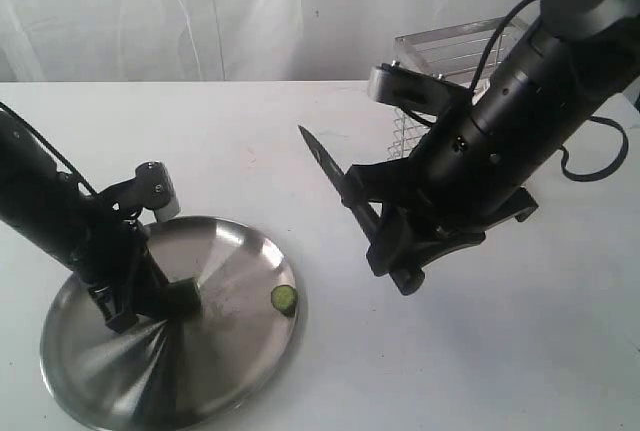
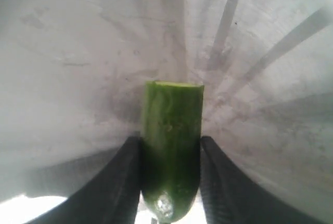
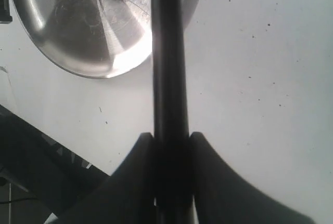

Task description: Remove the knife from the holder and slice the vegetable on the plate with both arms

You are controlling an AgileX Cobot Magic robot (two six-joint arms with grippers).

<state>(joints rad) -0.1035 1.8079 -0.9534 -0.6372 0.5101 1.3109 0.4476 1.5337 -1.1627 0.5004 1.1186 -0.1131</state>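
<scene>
On the shiny steel plate (image 1: 225, 371) my left gripper (image 1: 165, 303) is shut on the dark-green vegetable (image 2: 171, 146), its flat cut end pointing away from the fingers (image 2: 122, 182). A cut round (image 1: 284, 298) with a pale face lies by the plate's right rim. To the right, above the white table, my right gripper (image 1: 385, 226) is shut on the knife (image 1: 335, 176), whose dark pointed blade aims up and to the left. In the right wrist view the black knife (image 3: 169, 78) runs straight out between the fingers (image 3: 130, 182), with the plate (image 3: 83, 37) beyond it.
The wire holder (image 1: 450, 56) stands at the back right, partly behind the right arm. White table (image 1: 480, 371) surrounds the plate. A white backdrop closes the far side.
</scene>
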